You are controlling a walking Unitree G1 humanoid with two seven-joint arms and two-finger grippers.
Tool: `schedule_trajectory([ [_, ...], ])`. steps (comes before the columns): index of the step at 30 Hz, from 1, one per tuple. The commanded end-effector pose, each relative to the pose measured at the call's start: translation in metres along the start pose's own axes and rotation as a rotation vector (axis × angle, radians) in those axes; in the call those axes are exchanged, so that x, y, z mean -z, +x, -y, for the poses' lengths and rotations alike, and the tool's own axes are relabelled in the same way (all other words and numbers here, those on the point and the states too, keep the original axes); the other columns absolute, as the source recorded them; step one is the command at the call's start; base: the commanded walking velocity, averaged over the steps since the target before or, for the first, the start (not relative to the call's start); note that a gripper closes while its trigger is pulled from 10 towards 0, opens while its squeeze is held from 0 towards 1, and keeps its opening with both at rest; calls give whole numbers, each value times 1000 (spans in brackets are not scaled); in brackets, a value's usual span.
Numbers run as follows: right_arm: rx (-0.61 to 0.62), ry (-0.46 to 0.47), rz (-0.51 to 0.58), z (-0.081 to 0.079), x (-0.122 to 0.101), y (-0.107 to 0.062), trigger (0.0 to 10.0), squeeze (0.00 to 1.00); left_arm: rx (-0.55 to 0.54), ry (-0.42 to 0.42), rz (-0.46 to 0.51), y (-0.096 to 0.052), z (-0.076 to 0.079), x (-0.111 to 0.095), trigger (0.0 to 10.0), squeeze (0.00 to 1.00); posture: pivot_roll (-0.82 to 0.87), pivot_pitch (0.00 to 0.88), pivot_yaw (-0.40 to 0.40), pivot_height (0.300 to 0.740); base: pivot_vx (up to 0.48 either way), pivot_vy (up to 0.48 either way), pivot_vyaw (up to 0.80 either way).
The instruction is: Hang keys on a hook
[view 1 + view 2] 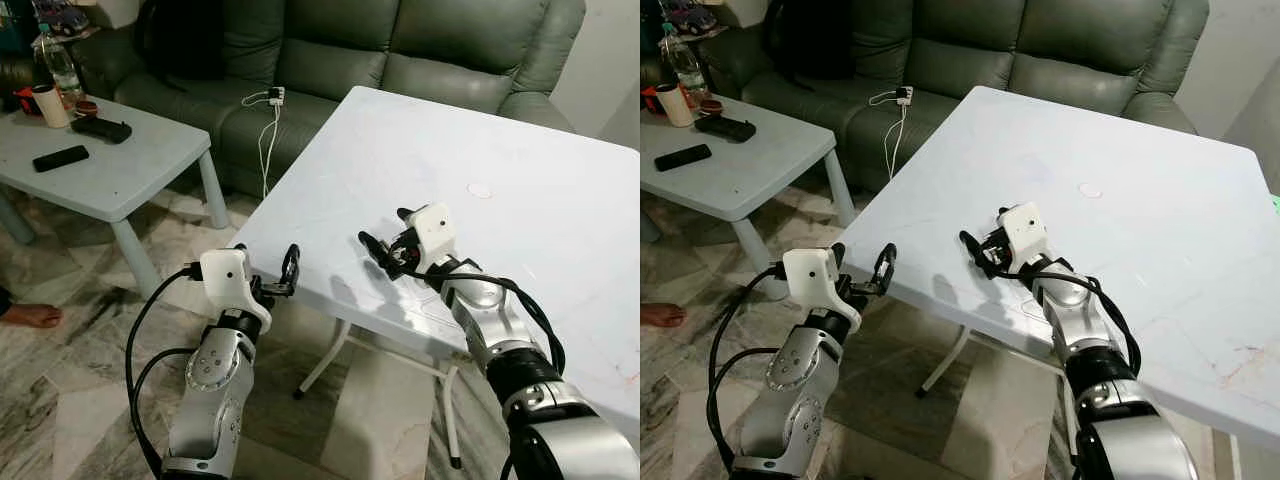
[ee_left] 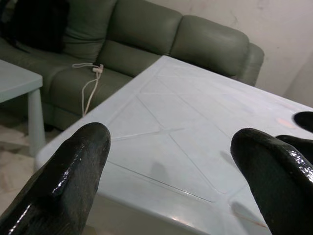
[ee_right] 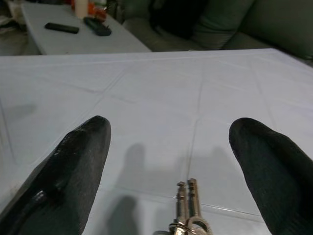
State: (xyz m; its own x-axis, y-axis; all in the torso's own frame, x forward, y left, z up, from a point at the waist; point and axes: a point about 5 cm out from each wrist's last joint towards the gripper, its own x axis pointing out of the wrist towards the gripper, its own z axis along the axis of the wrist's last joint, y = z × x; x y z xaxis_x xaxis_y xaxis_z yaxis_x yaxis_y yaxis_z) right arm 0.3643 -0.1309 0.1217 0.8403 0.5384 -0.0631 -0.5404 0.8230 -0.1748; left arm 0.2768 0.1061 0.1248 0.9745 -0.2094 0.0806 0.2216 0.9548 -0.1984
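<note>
**Op:** Silver keys (image 3: pixel 188 208), that's what I have on the right wrist feed. They lie flat on the white bench (image 1: pixel 520 150), just below and between the two fingertips of my right pincer (image 1: pixel 385 245), nearest the wrist.

**Spotter:** Which way do they run?

**Op:** Blades point straight ahead along the pincer's own line, the ring end back toward the wrist. Fingers (image 3: pixel 73 161) are spread wide, one to each side of the keys, and hold nothing.

**Spotter:** And the other arm?

**Op:** My left pincer (image 1: pixel 280 275) hangs at the bench's near edge, off to the left of the right one, also gaping and empty. The right is clearly nearer, so I judge the pick is its job: it needs to dip and draw back a little, since the keys sit close under the palm rather than out at the tips.

**Spotter:** Beyond that?

**Op:** Bare bench top ahead, then the green sofa (image 1: pixel 330 60) with a white cable (image 1: pixel 268 130). I can't make out a hook anywhere.
</note>
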Motion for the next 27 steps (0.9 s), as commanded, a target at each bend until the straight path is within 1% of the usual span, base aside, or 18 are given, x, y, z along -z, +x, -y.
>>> schedule_trajectory([
  [1, -32, -3, 6, 1, -4, 3, 10000, 0, 38, -9, 0, -2, 13, 0, 10000, 0, 64, 84, -116, 740, 0, 0, 0],
  [9, -50, -34, -35, 7, -2, 3, 10000, 0, 45, -18, -14, -9, 16, 2, 10000, 0, 78, 102, -121, 740, 0, 0, 0],
  [11, -59, -53, -60, 9, -1, 3, 10000, 0, 41, -18, -19, -9, 15, 3, 10000, 0, 81, 105, -123, 740, 0, 0, 0],
  [16, -70, -65, -107, 15, 1, 0, 10000, 0, 38, -23, -22, -12, 16, 3, 10000, 0, 84, 112, -124, 740, 0, 0, 0],
  [23, -94, -36, -134, 25, 4, -6, 10000, 0, 38, -29, -27, -14, 17, 3, 10000, 0, 87, 113, -126, 740, 0, 0, 0],
  [27, -127, -19, -136, 24, 5, -8, 10000, 0, 39, -29, -27, -15, 18, 3, 10000, 0, 85, 116, -124, 740, 0, 0, 0],
])
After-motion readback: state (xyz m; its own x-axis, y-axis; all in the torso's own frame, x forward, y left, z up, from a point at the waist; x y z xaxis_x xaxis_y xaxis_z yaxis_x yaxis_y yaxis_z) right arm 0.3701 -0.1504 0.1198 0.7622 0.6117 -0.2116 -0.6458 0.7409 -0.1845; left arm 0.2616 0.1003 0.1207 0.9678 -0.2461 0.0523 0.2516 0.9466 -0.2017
